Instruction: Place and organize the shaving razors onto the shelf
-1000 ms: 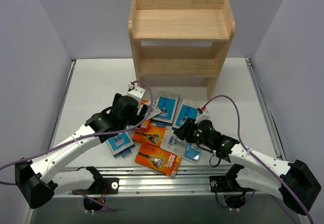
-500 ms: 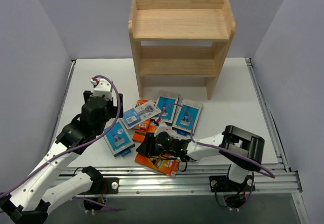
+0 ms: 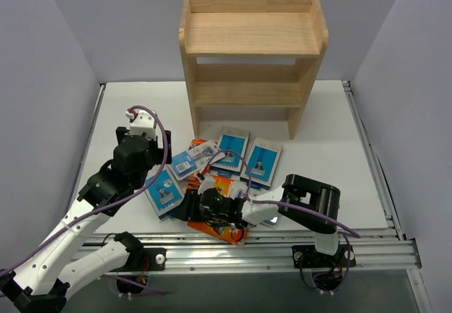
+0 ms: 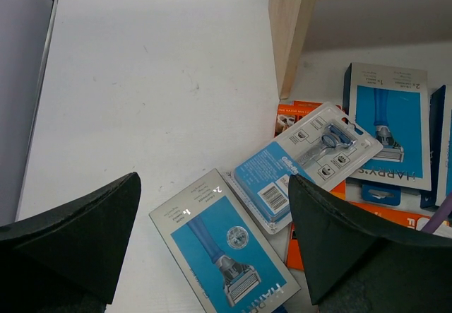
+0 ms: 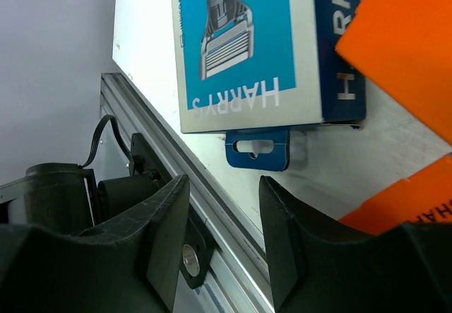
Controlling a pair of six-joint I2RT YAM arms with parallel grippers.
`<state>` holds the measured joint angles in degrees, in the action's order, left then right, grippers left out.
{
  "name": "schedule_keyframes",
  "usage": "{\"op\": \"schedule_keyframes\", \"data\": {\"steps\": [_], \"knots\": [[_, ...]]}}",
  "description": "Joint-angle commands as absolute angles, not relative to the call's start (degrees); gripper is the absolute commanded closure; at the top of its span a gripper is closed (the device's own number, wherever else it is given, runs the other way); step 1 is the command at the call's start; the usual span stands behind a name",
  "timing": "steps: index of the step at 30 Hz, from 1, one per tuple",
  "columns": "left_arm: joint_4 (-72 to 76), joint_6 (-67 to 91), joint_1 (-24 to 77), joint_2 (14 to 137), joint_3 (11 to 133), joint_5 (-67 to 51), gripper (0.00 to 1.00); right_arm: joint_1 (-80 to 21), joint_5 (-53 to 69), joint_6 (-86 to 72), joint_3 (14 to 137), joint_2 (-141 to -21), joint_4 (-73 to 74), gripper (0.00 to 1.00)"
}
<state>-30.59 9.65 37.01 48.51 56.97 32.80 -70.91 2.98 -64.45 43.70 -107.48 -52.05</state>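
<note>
Light unfinished-wood three-tier shelf (image 3: 251,34) stands far centre on the white table (image 3: 134,108). Flat shaving razor packs (image 3: 233,147) lie in a loose cluster on the table, just near of the shelf.

Left gripper (image 4: 212,186) is raised over the cluster's left side, fingers spread wide, nothing between. Below it lie a blue-and-white box (image 4: 226,256) and a clear blister card (image 4: 304,161) with a blue label, the card overlapping an orange box (image 4: 293,111).

Right gripper (image 5: 222,193) is low at the near table edge, jaws partly apart, pinching nothing. It sits just near of a blue hang tab (image 5: 258,149), apparently on that same blue-and-white box.
</note>
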Motion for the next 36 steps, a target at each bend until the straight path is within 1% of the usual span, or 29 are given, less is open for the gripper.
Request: {"op": "schedule_keyframes", "data": {"steps": [1, 5, 12, 20, 36], "knots": [[-28.56, 9.14, 36.74, 47.81, 57.22, 32.17, 0.06, -72.24, 0.44, -65.12, 47.02, -107.40, -47.91, 0.60], [-28.56, 9.14, 36.74, 47.55, 57.30, 31.64, 0.06, -72.68, 0.53, -67.85, 47.81, -108.63, -46.23, 0.60], [-28.74, 9.14, 36.74, 47.55, 57.39, 30.85, 0.06, -73.21, -2.02, -69.87, 50.89, -108.46, -37.81, 0.58], [-28.74, 9.14, 36.74, 47.02, 57.39, 29.27, 0.06, -73.04, -4.13, -72.59, 52.03, -110.65, -35.16, 0.59], [-28.74, 9.32, 36.83, 46.32, 57.48, 27.25, 0.06, -72.42, -6.94, -73.48, 55.55, -111.88, -30.85, 0.68]]}}
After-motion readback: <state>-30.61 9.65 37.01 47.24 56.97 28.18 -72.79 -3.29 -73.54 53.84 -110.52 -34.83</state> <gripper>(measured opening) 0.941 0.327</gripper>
